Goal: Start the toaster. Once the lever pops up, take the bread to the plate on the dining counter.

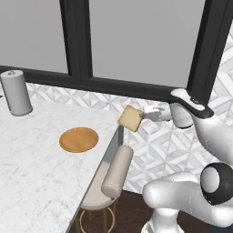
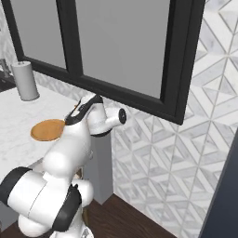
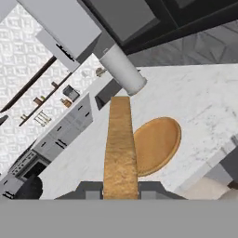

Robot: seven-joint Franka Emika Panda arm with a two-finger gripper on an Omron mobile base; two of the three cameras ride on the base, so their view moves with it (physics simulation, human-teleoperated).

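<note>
My gripper is shut on the bread, a tan square slice with a golden crust, held in the air just past the right edge of the dining counter. The hand view looks along the slice's crust edge. The round orange-brown plate lies flat on the white marble, to the left of and below the bread; it also shows as the plate and the plate. The toaster and its lever are out of view.
A grey cylinder stands upright at the counter's back left, near the black-framed window. A padded stool sits tucked against the counter's grey side panel below the gripper. A patterned tile wall lies behind.
</note>
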